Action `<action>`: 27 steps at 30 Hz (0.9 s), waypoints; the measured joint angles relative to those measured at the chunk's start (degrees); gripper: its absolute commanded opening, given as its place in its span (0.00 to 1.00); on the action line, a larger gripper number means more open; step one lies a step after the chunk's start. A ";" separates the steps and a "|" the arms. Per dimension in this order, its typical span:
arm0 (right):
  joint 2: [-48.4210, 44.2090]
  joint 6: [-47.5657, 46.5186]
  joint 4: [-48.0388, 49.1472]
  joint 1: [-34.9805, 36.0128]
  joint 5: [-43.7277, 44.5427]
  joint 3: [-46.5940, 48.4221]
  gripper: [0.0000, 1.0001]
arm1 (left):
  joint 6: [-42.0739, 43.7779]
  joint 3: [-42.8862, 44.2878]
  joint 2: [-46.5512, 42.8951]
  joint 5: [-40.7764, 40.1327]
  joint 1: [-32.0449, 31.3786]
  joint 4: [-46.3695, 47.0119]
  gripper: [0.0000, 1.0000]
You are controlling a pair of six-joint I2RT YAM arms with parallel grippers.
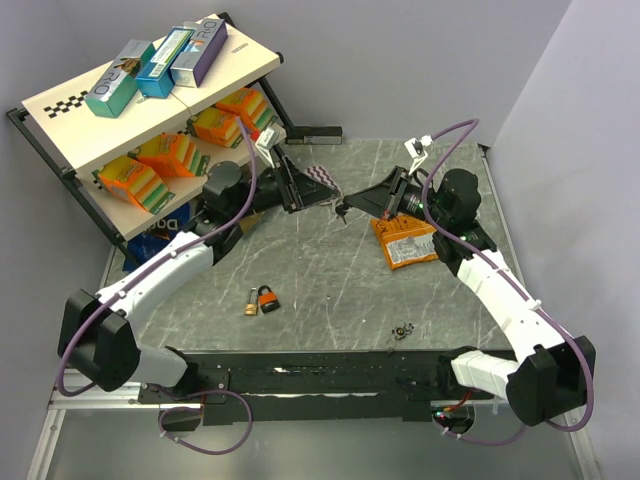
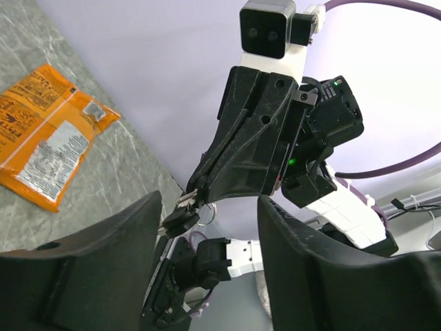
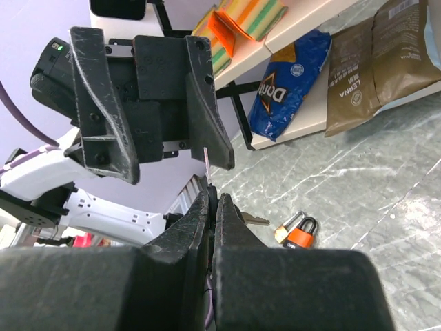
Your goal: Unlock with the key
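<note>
Pinching key (image 3: 253,220), R gripper (image 2: 187,205) fully closed; L gripper (image 3: 178,165) spread wide, empty; padlock (image 1: 268,299) on table (image 1: 340,290)

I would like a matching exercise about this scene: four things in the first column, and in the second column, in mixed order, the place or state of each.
Column one
1. orange padlock
2. snack packet
3. left gripper
4. right gripper

Column two
A. jaws shut on the key
B. on the table, beside the brass padlock
C. jaws wide open
D. flat on the table, next to the right arm

Pairs: 1-B, 2-D, 3-C, 4-A
</note>
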 measured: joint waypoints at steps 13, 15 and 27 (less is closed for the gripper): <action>0.02 1.40 1.70 0.00 -0.07 -0.39 0.00 | -0.52 1.16 2.19 -1.20 -1.53 0.66 0.20; 0.02 1.44 1.86 -0.02 -0.09 -0.39 0.00 | -0.50 1.31 2.67 -1.62 -1.62 0.57 0.09; 0.04 -3.10 -5.33 -0.70 0.04 1.05 0.64 | 3.32 5.86 3.72 -3.13 -1.86 -7.89 0.01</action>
